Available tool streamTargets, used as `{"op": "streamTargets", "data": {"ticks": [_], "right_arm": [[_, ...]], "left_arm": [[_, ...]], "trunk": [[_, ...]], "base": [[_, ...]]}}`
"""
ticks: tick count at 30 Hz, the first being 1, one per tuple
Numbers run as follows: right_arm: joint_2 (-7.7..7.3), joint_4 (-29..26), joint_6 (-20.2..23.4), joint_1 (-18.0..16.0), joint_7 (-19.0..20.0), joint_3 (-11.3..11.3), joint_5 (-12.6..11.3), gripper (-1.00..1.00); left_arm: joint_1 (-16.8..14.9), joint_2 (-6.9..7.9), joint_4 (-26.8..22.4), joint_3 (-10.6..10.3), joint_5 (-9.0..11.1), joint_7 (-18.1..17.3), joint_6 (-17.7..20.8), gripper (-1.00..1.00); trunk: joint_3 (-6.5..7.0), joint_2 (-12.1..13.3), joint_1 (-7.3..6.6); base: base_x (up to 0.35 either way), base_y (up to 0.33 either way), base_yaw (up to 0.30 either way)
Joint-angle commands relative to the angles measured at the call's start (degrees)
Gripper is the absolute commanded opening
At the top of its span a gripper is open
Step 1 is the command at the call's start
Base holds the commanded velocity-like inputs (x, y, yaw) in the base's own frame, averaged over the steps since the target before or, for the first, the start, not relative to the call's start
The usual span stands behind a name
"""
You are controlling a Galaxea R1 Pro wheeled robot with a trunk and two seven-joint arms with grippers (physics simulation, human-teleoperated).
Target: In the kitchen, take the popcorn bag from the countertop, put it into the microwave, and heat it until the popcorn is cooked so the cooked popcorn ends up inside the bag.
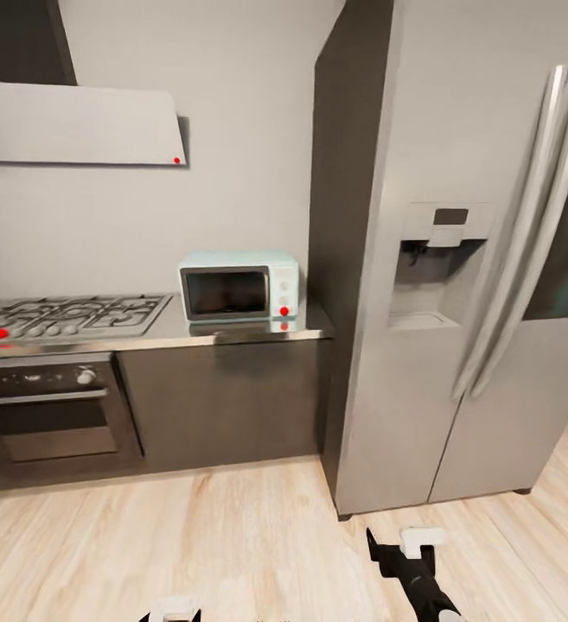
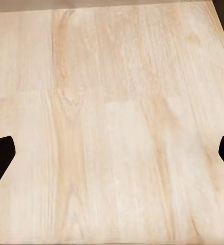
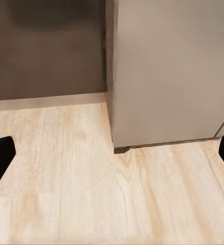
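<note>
The pale mint-blue microwave stands on the glossy grey countertop, hard against the fridge side, with its dark glass door closed. The popcorn bag and the popcorn are out of view. My left gripper hangs over bare wood floor, its two dark fingertips far apart at the picture's edges, nothing between them. My right gripper is open in the same way, low over the floor and facing the fridge's bottom corner. In the head view both arms sit low: the right arm and the left arm.
A grey gas hob lies left of the microwave, with a dark oven beneath and a hood above. A tall steel fridge fills the right side. Dark cabinet fronts stand under the counter. Light wood floor stretches between me and them.
</note>
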Motion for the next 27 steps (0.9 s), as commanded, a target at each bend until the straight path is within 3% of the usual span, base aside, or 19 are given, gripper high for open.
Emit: {"op": "streamTargets", "data": {"ticks": [1, 5, 17, 19, 20, 24, 27], "right_arm": [[-0.01, -0.01, -0.14, -0.01, -0.02, 0.01, 0.01, 1.0], [-0.01, 0.0, -0.15, -0.01, -0.02, 0.01, 0.01, 1.0], [0.22, -0.66, -0.07, -0.4, 0.62, 0.43, -0.01, 1.0], [0.53, -4.14, 0.49, -0.92, 0.47, 2.79, 0.0, 1.0], [0.73, -8.6, 1.73, -1.08, 0.33, 3.89, 0.0, 1.0], [2.05, -21.21, 7.74, -1.43, -0.02, 5.35, 0.05, 1.0], [3.41, -23.12, 13.37, -6.21, -0.77, 6.12, 0.68, 1.0]], "left_arm": [[-0.05, -0.02, 0.07, 0.02, 0.08, 0.04, -0.2, 1.0], [-0.07, -0.08, 0.04, -0.09, 0.08, 0.18, -0.2, 1.0], [-0.12, -0.02, 0.07, -0.03, 0.07, 0.13, -0.29, 1.0], [-0.07, -0.02, 0.07, -0.05, 0.02, 0.07, -0.4, 1.0], [-0.06, -0.02, 0.07, -0.09, 0.01, 0.04, -0.42, 1.0], [-0.05, -0.02, 0.29, -0.27, -0.07, 0.01, -0.45, 1.0], [0.1, -0.06, 0.55, -0.43, -0.18, 0.01, -0.39, 1.0]], "trunk": [[-0.06, -0.03, -0.01], [-0.06, -0.03, -0.01], [-0.06, -0.03, -0.01], [-0.06, -0.03, -0.01], [-0.06, -0.03, -0.01], [-0.06, -0.03, -0.01], [-0.06, -0.03, -0.01]], "base": [[-0.039, 0.157, 0.282], [0.056, 0.051, 0.282], [0.256, 0.104, 0.224], [0.018, 0.009, 0.015], [0.006, 0.003, 0.005], [0.002, 0.001, 0.001], [0.0, 0.0, 0.0]]}}
